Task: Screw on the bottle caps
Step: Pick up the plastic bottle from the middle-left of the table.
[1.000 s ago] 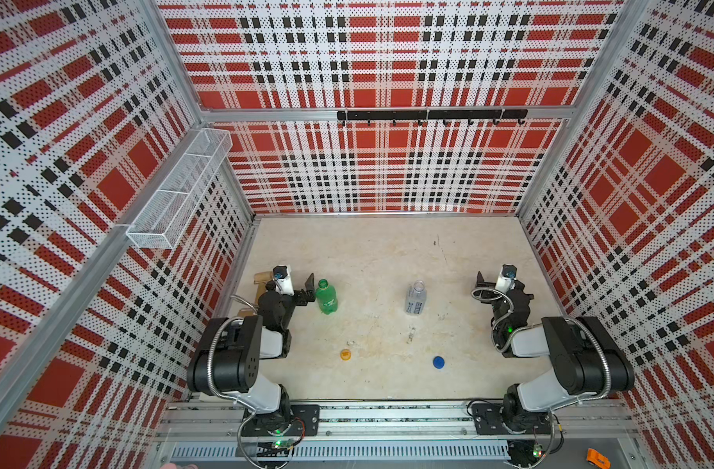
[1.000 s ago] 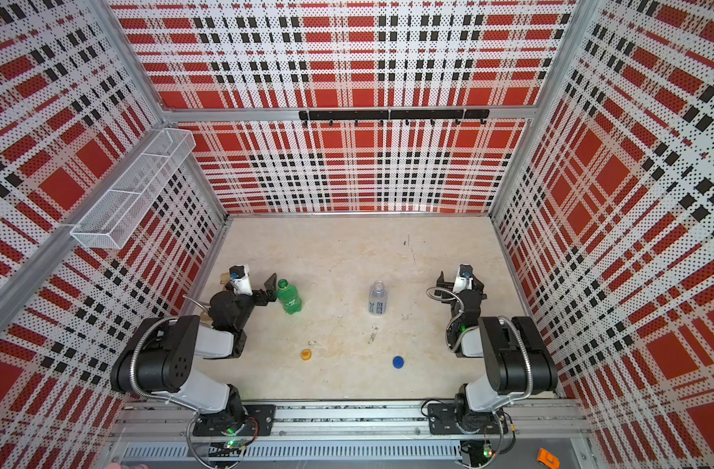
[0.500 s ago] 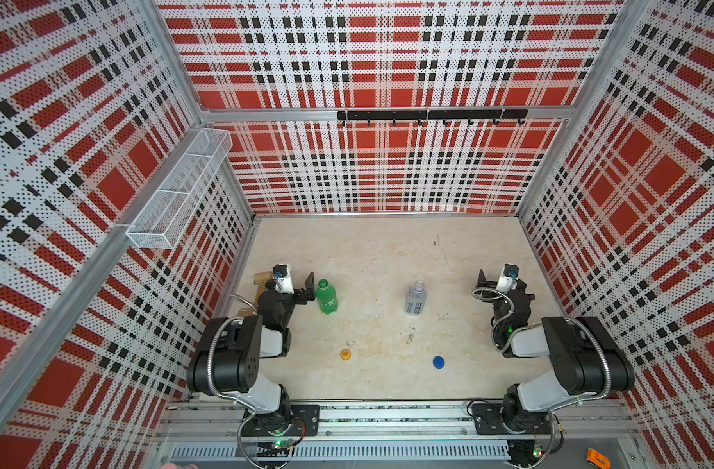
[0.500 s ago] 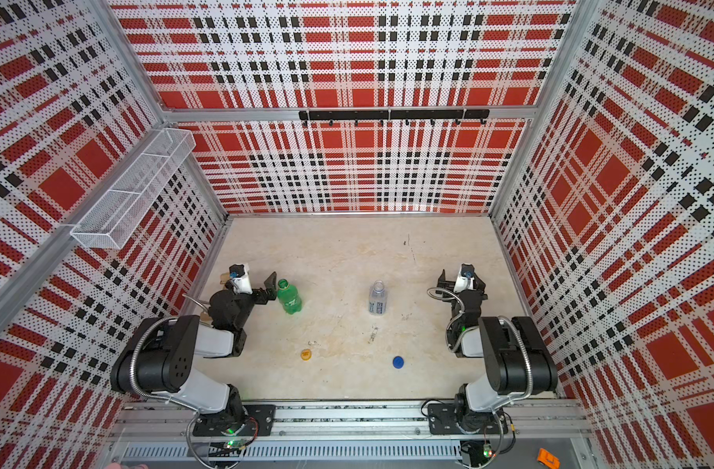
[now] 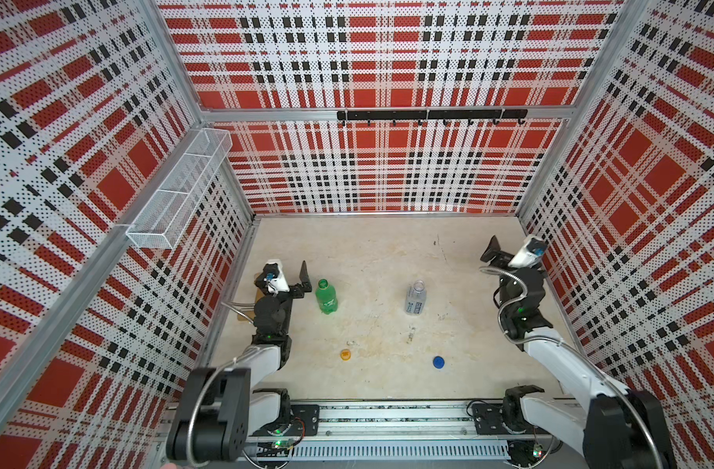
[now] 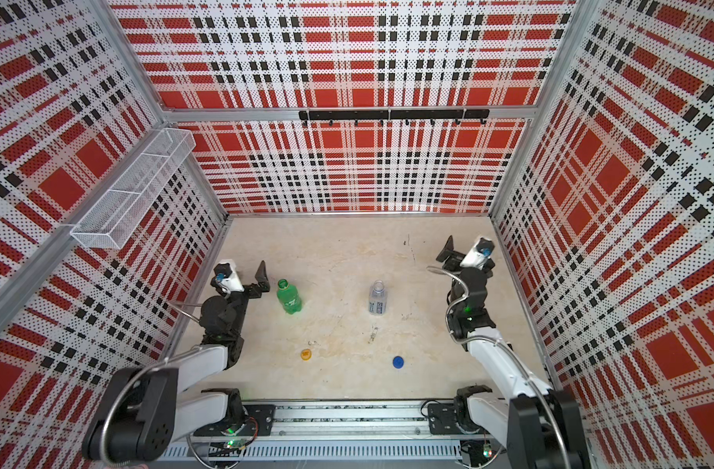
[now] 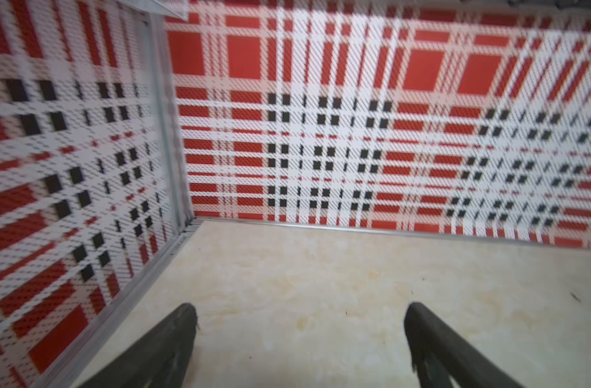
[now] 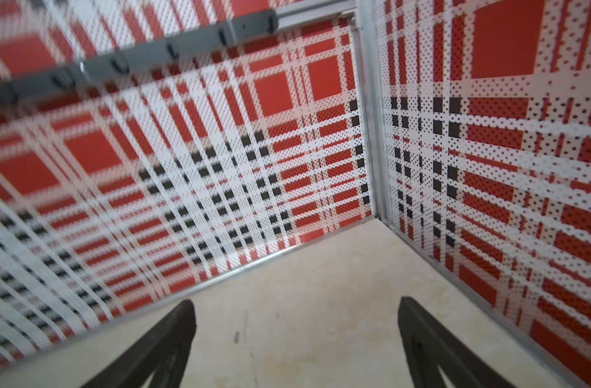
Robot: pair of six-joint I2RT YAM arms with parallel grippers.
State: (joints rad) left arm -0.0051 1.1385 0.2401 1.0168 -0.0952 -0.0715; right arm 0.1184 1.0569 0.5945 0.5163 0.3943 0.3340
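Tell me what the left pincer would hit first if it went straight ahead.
Likely the back wall: the left pincer faces only bare tabletop before it; the green bottle stands off to the side.

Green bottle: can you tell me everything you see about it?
The green bottle is small, see-through green plastic with a green label around its middle bearing light markings too small to read. It stands upright on the pale table, toward the left arm's side. Its round neck is open, with no cap on. Only the table touches it; the open left gripper has a black finger close beside it, apart.
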